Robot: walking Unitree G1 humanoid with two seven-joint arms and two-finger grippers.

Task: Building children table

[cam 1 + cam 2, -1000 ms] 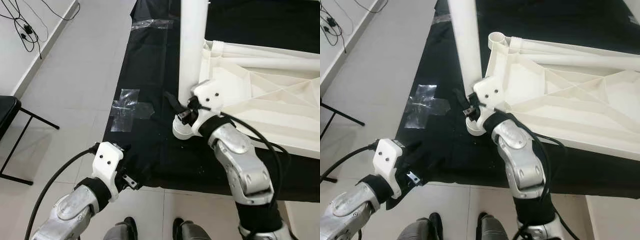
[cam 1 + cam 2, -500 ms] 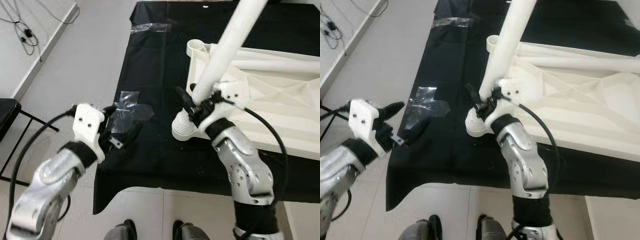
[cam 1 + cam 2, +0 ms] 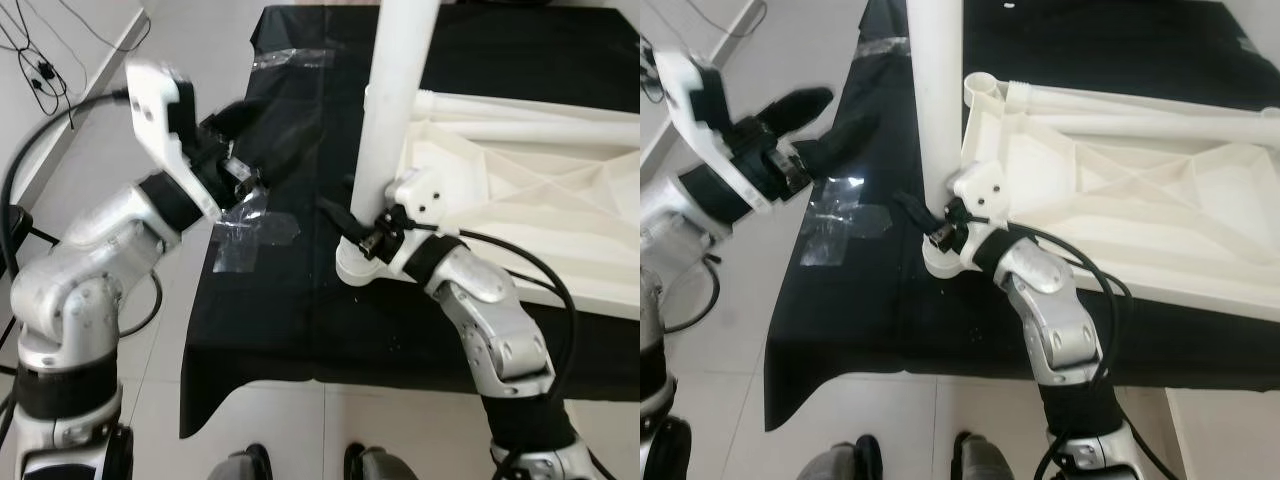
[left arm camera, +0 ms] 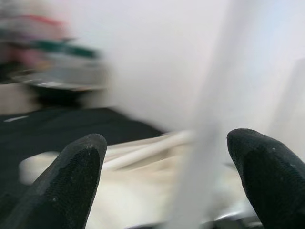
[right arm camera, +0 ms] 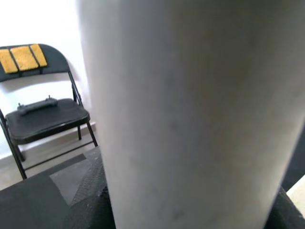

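Two tools are seen above a black cloth (image 3: 300,300) spread on a table (image 3: 150,130). The right tool (image 3: 362,232) is clamped on a white leg (image 3: 395,120), gripped near its lower end, just above the tabletop's round corner socket, where the leg's end is. The leg is held upright, at the corner of the white tabletop (image 3: 520,210), which lies upside down on the cloth to that tool's right, its ribbed underside facing up. In the right wrist view the leg (image 5: 190,109) is pressed close to the camera, and a black folding chair (image 5: 43,109) is seen behind it. The left tool (image 3: 250,125) is raised in the air to the left of the leg, well apart from it, its fingers (image 4: 71,176) spread wide with nothing between them. Clear tape (image 3: 250,225) is stuck on the cloth below the left tool. Cables (image 3: 40,60) lie on the floor far to its left.
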